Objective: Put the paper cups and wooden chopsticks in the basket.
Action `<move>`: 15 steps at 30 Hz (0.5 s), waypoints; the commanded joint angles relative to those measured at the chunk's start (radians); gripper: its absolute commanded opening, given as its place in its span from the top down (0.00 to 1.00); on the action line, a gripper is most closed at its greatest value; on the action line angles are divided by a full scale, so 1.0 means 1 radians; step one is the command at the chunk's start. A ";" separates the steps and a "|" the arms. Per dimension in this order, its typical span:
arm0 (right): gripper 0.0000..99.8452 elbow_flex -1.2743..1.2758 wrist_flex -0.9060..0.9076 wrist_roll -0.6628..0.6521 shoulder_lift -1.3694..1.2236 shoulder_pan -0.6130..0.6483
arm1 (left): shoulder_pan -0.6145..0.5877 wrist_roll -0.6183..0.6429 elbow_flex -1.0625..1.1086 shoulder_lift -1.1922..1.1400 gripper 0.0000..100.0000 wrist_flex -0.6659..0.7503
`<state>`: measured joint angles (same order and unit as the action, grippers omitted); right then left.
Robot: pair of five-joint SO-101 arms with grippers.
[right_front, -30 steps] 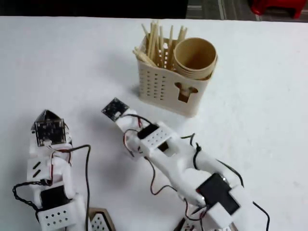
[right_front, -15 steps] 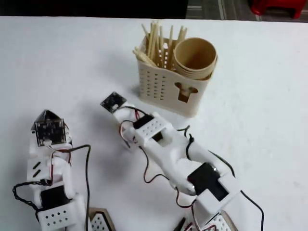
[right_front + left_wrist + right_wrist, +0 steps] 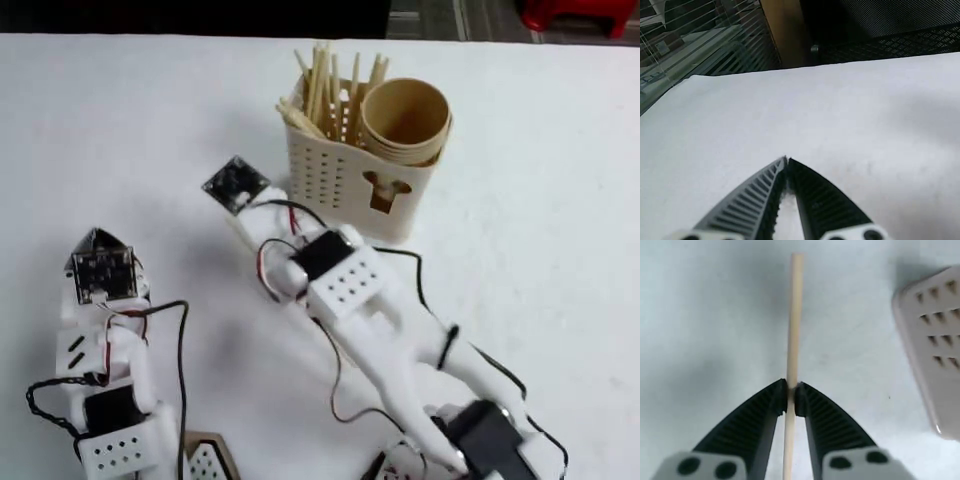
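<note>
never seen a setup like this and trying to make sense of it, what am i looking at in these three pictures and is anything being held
These are two small white robot arms, side by side at a white table. The high view comes from a fixed camera looking down over both arms. The other two pictures come from a camera on each arm's wrist, looking out along its black fingers.

On the table stands a pale perforated basket. It holds stacked paper cups and a bunch of wooden chopsticks.

The right gripper is shut on a single chopstick, close beside the basket. I cannot tell whether that stick is lifted off the table. The left gripper is shut on nothing, with bare table ahead of it.
</note>
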<state>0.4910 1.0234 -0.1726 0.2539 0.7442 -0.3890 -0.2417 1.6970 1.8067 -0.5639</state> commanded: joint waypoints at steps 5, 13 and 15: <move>0.98 -0.100 -0.002 0.075 0.248 -0.012 | -0.002 -0.005 -0.003 0.015 0.97 0.020; 0.98 -0.318 -0.045 0.075 0.317 -0.101 | -0.002 -0.005 -0.003 0.015 0.97 0.020; 0.98 -0.350 -0.105 0.069 0.314 -0.125 | -0.002 -0.003 -0.003 0.015 0.97 0.020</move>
<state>0.2225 0.9897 -0.1082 0.5317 0.6582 -0.3890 -0.2417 1.6970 1.8067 -0.5639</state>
